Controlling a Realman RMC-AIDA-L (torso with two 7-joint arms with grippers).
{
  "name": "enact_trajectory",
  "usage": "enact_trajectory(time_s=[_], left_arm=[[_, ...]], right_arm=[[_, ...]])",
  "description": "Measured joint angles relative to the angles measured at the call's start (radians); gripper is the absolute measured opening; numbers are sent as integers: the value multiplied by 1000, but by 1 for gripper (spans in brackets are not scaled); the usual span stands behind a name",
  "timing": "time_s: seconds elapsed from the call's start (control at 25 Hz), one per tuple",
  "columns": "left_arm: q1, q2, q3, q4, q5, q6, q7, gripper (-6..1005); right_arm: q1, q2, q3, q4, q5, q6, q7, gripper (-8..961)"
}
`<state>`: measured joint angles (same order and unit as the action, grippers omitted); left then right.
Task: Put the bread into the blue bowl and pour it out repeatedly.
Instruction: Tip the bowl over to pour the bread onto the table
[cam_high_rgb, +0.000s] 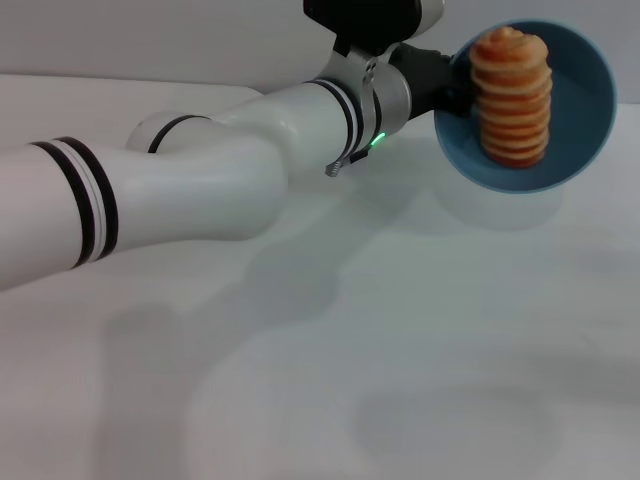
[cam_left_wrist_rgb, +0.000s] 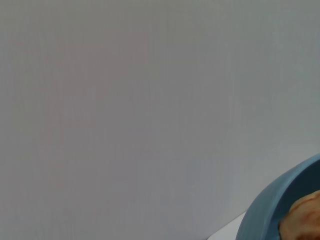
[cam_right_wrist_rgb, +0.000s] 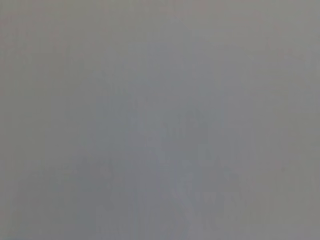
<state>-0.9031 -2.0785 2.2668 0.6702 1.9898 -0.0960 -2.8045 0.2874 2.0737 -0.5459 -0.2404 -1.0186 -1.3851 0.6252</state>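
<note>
I see no brand, label or writing anywhere: the bowl (cam_high_rgb: 585, 110) is plain light blue, and the arm carries only black bands and a small green light near the wrist.

Around the work there is just the white table (cam_high_rgb: 420, 380) and the pale wall behind it. Soft shadows of the arm and bowl lie on the tabletop. Nothing stands between my head camera and the bowl, though the arm's own wrist covers the bowl's near-left rim where it is held.

My left arm reaches from the left edge across the head view, forearm rising toward the far right, and the left gripper (cam_high_rgb: 452, 88) meets the bowl at its left rim. The bowl is lifted clear of the table and held mouth up, its opening facing my head camera. I take the gripper to be clamped on that rim, since the bowl hangs there with no other support, but the fingers themselves are hidden from me.

The bread (cam_high_rgb: 512, 97) sits inside the bowl, lying lengthwise in the bottom, orange ridges one after another. The left wrist view catches only an arc of the bowl's rim (cam_left_wrist_rgb: 270, 205) and a corner of bread (cam_left_wrist_rgb: 302, 222) against the blank wall.

The right wrist view shows plain grey; I cannot find my right gripper in any view.
</note>
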Motion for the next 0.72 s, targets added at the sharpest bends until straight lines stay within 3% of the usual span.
enact_trajectory(time_s=[0.72], left_arm=[[6, 0, 127, -2, 5, -176, 9, 0]], right_arm=[[0, -1, 19, 32, 4, 51, -1, 461]])
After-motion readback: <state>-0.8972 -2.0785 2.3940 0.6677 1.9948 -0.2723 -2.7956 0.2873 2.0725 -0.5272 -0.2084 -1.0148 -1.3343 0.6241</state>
